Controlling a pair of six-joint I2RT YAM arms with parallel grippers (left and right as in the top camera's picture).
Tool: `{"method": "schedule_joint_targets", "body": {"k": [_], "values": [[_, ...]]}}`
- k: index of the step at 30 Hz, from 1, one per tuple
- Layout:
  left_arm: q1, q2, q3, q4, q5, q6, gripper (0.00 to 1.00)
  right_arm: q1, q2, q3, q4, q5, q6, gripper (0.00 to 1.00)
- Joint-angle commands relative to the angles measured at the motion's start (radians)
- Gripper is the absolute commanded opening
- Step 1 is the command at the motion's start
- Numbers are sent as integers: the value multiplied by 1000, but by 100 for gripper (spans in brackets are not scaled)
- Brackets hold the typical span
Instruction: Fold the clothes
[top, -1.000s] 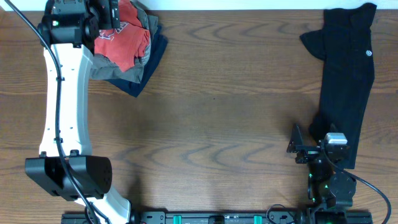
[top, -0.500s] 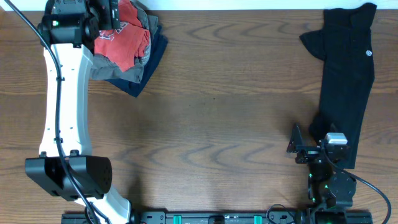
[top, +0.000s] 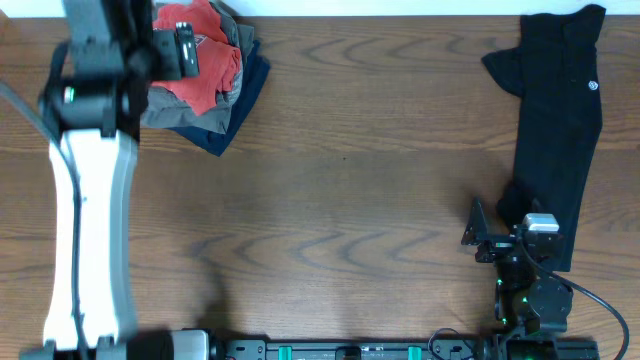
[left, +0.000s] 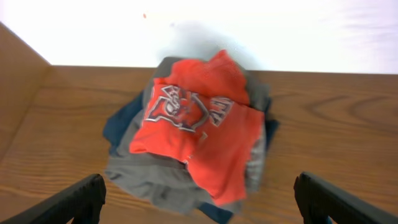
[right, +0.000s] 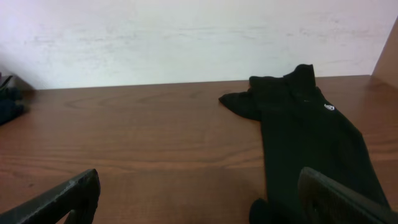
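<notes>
Likely the pick-up step: left fingers (left: 78, 198), wide open and empty, hover before the red T-shirt (left: 199, 134) atop the pile (left: 158, 186), right fingers (right: 62, 199) likewise beside the black shirt (right: 311, 143); next the left gripper draws back from the T-shirt

Robotics lab bench. A brown wood-grain desk (top: 350, 180) meets a plain white wall (right: 186, 37); a black mounting rail (top: 400, 350) lines its near edge.

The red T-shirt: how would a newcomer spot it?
On the wooden table, look to the far left corner, where a heap of clothes lies. The coral-red T-shirt tops it, crumpled: the only one with white lettering, above a grey piece and a navy piece.
</notes>
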Motion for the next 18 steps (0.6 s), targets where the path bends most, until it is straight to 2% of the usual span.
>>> {"method": "schedule_joint_targets", "body": {"k": [1,4,8,15,18], "values": [[27,-134,-173,54,136,-9,98,10,-9,-4,-3,7,13,99],[58,-270,-352,99,223,-9,98,10,-9,-4,-3,7,13,99],[62,-445,-572,200,217,-8,98,10,-9,-4,-3,7,13,99],[61,-845,-1063,531,199,-8,98,10,-9,-4,-3,7,13,99],[61,-1020,-1232,617,181,-8,98,10,-9,-4,-3,7,13,99]]}}
